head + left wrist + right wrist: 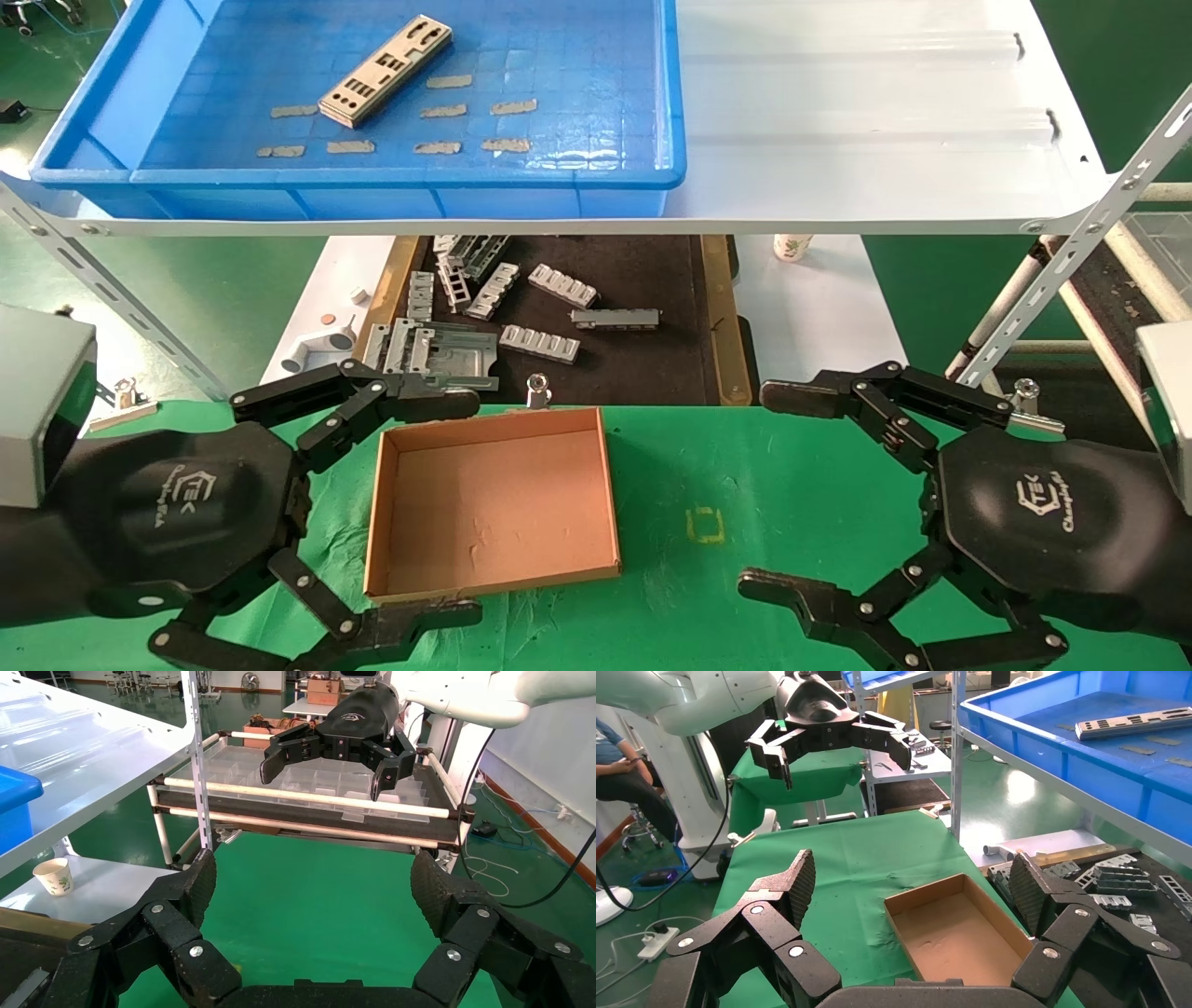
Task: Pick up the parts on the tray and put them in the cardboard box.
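One plate [386, 71] lies at a slant on the floor of the blue tray [121, 121] up on the white shelf [866, 112], with tape scraps [466, 110] scattered near it. The box [492, 503] sits below on the green cloth [745, 503], nothing inside. The left gripper [466, 508] hovers beside the box, fingers spread, holding nothing. The right gripper [759, 489] hangs off to the other side, likewise spread wide.

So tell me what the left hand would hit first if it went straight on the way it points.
Judging by the left wrist view, the open left hand points across bare green cloth toward the open right hand, so that hand would probably come first; depth is hard to judge.
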Controlling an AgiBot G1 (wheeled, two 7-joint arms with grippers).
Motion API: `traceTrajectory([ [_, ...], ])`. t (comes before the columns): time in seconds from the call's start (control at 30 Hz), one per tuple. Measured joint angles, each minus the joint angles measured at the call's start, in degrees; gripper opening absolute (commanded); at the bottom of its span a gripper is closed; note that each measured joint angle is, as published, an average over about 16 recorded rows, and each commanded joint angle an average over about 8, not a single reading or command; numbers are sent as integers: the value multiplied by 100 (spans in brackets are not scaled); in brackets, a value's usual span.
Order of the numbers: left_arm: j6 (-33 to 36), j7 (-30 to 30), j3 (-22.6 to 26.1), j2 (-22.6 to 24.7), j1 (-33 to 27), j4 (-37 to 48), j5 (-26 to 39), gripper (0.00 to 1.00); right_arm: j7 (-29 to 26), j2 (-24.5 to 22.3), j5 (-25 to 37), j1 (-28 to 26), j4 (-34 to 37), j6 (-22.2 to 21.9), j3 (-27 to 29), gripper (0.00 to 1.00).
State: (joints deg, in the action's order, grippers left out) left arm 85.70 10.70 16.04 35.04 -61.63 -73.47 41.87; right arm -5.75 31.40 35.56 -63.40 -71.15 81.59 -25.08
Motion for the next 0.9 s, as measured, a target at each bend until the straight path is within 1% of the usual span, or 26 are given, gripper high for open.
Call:
traceTrajectory([
  [0.33,0,0,0,0,0,0,0,100,0,0,0,0,0,0,0,100],
  [0.37,0,0,0,0,0,0,0,100,0,0,0,0,0,0,0,97],
  [0.4,0,0,0,0,0,-1,0,100,0,0,0,0,0,0,0,90],
  [0.43,0,0,0,0,0,-1,0,100,0,0,0,0,0,0,0,82],
  [0.6,-44,-3,-8,11,-18,23,12,100,0,0,0,0,0,0,0,19],
  [0.63,-69,-4,-11,20,-32,38,20,100,0,0,0,0,0,0,0,10],
  [0.67,-104,-3,-14,34,-53,59,31,100,0,0,0,0,0,0,0,4],
  [0.7,-144,-1,-17,52,-80,86,44,100,0,0,0,0,0,0,0,0],
  [0.9,-533,35,-4,251,-392,406,230,100,0,0,0,0,0,0,0,0],
])
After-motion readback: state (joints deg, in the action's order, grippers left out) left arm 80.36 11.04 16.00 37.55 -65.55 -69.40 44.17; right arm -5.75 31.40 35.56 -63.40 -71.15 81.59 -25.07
